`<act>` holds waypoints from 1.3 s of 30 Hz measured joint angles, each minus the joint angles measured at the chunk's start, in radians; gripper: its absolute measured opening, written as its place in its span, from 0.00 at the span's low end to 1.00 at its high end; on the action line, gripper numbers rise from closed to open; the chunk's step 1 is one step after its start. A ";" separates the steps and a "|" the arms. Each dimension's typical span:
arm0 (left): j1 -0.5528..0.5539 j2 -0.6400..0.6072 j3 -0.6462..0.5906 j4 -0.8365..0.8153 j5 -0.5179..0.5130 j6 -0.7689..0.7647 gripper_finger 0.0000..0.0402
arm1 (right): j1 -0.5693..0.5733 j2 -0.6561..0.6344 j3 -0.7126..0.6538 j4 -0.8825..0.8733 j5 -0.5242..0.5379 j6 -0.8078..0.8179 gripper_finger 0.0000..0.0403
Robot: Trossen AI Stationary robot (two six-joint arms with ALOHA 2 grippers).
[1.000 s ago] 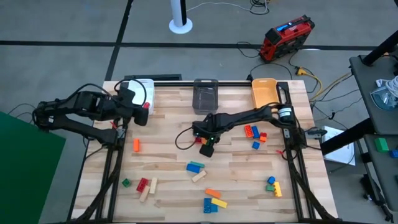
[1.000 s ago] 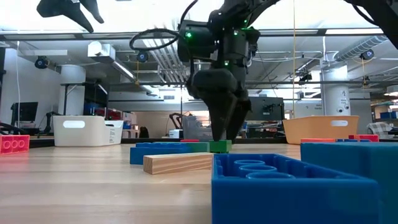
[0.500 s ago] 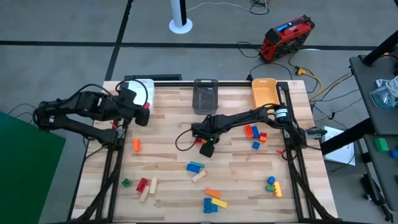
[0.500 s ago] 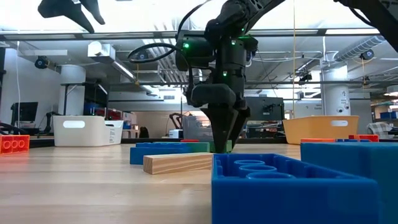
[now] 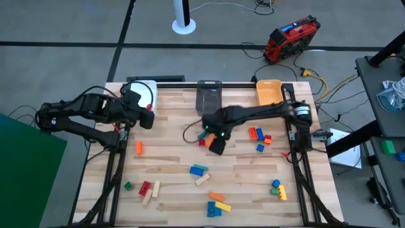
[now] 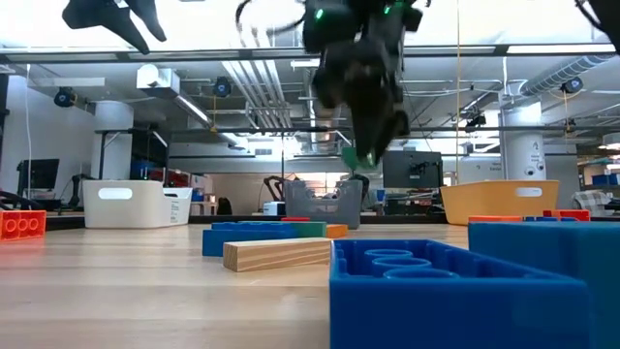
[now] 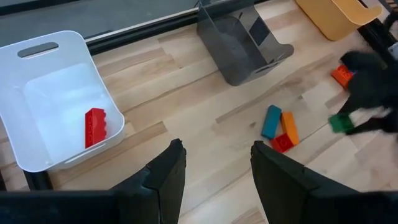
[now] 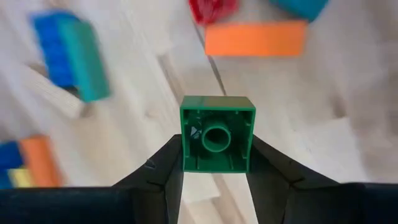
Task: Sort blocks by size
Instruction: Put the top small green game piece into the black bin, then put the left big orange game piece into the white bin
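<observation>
Right hand (image 8: 217,163) clamped on a small green cube brick (image 8: 217,133), fingers pressed to two opposite sides, hollow underside turned toward the wrist camera. Held clear of the bench (image 5: 171,158), near its middle and a little toward the far edge, just in front of the grey bin (image 5: 209,97); raised well above the boards in the low view, presumably so the brick clears the loose pieces on its way to a bin. Seen from the left wrist as a green spot (image 7: 340,122) at the dark fingertips.

Left hand (image 7: 213,163) parked over the far left corner, beside the white bin (image 5: 140,92), jaws apart and empty; likely waiting there to keep out of the right arm's path. One red brick (image 7: 94,126) already lying inside that white bin. Orange bin (image 5: 269,92) at the far right.

Directly under the lifted cube: a blue, an orange and a red brick close together (image 7: 279,129). Rest of the blocks still scattered, mostly along the near edge (image 5: 215,204) and the right side (image 5: 259,136), plus a lone orange one (image 5: 138,147) toward the left edge. Sorting judged barely begun.
</observation>
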 joint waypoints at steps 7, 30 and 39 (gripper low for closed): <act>0.000 -0.001 0.000 0.007 0.000 0.000 0.40 | -0.164 -0.111 0.000 0.089 0.006 0.041 0.32; 0.000 -0.002 0.000 0.020 0.000 0.000 0.40 | -0.415 0.014 0.058 0.295 0.016 0.256 0.53; 0.000 -0.002 0.000 0.020 0.016 -0.015 0.39 | -0.412 0.012 0.148 0.273 0.037 0.196 0.55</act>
